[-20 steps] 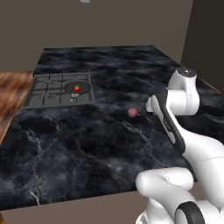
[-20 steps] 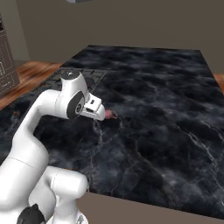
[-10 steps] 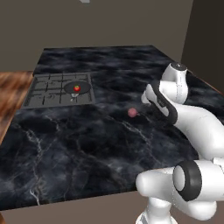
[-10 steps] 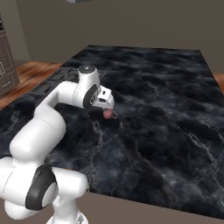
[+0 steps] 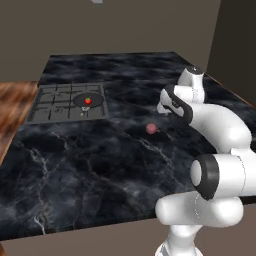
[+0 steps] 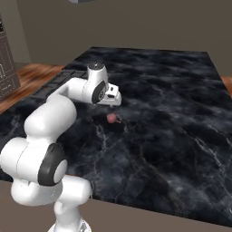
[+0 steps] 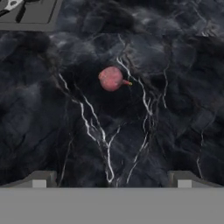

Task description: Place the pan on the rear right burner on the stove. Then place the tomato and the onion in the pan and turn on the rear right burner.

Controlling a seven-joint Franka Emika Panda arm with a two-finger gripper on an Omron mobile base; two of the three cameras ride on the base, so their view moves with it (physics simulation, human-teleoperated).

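Note:
The onion [image 5: 151, 128], a dull pinkish ball, lies on the black marble counter; it also shows as the onion [image 6: 111, 118] and the onion [image 7: 111, 78]. My gripper [image 7: 111, 181] hovers above and just short of it, open, nothing between its fingertips [image 7: 41, 179]. From the base, the gripper [image 5: 164, 109] hangs on the near side of the onion. The dark pan [image 5: 89, 101] sits on the right side of the stove [image 5: 55, 107], with the bright red tomato [image 5: 87, 100] inside it.
A corner of the stove [image 7: 30, 13] shows at the hand view's top left. A wooden floor [image 5: 12, 107] lies left of the counter. A wall [image 5: 230, 45] stands at the right. Dark marble counter [image 6: 172, 118] stretches wide to the onion's right.
The arm has reached forward and left over the counter, bringing the open gripper close above the onion. Onion, pan and tomato have stayed put.

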